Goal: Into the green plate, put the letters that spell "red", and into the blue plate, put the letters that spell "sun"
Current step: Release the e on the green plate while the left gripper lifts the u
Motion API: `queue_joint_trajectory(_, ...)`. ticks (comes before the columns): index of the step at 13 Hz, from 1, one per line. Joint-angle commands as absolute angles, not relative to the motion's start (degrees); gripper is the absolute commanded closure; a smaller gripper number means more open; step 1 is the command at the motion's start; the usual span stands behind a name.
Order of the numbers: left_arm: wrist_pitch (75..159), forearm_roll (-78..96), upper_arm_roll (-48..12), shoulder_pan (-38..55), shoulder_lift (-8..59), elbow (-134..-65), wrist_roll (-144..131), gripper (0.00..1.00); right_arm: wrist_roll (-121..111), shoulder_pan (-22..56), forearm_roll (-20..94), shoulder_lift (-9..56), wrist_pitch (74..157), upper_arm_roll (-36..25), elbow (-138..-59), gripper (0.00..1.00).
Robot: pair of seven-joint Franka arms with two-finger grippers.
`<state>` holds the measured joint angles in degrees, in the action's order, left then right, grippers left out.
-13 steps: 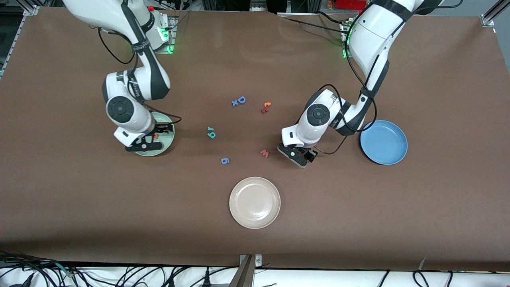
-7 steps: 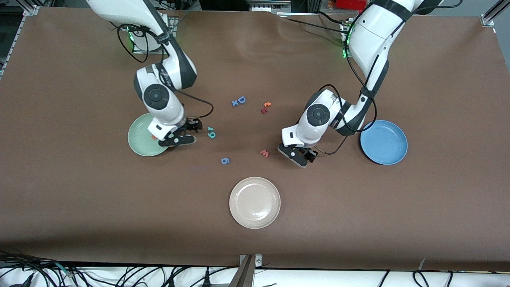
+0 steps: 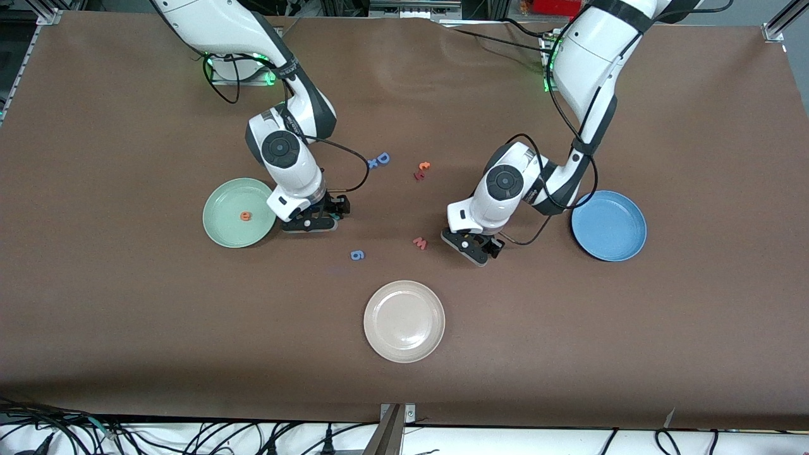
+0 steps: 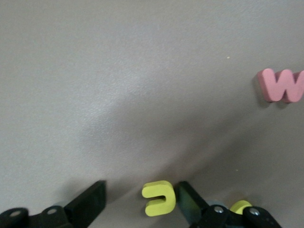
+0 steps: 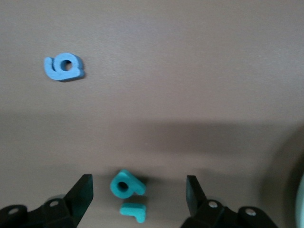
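In the green plate, toward the right arm's end of the table, lies the orange "e". Right gripper, fingers apart, straddles the teal "d" and thin teal "r" beside that plate. Left gripper, fingers apart, brackets the yellow "u"; a second yellow piece, probably the "s", is mostly hidden. Blue plate holds no letters.

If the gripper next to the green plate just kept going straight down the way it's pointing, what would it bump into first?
Probably the teal "d", with the thin teal "r" right beside it. Both lie on the table between the right gripper's open fingers, which point down at them. How high it hovers is unclear.
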<state>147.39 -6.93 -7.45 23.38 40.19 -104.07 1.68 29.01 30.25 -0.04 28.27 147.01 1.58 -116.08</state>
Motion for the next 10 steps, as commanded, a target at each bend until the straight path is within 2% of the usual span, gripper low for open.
queue_joint_trajectory(1,147.7,-8.9,-6.2,24.2,41.5,-104.8,2.2,0.43,30.8,31.3,0.9,29.5,146.9,1.8,-114.6,0.12)
queue_joint_trajectory(2,147.7,-8.9,-6.2,24.2,41.5,-104.8,2.2,0.46,30.8,31.4,0.8,30.0,146.9,1.8,-114.4,0.09)
queue_joint_trajectory(3,147.7,-8.9,-6.2,24.2,41.5,-104.8,2.2,0.46,30.3,31.4,0.8,30.1,146.7,1.8,-114.0,0.00)
queue_joint_trajectory(5,147.7,-8.9,-6.2,24.2,41.5,-104.8,2.2,0.48,30.1,31.7,0.7,30.1,146.7,1.8,-113.8,0.00)
queue_joint_trajectory(8,147.7,-8.9,-6.2,24.1,41.4,-104.8,2.3,0.57,30.3,31.8,0.7,30.6,146.7,1.8,-113.8,0.00)
queue_joint_trajectory(10,147.7,-8.9,-6.2,24.1,41.3,-104.7,2.2,0.59,30.4,31.8,0.4,30.7,146.7,1.8,-113.8,0.01)
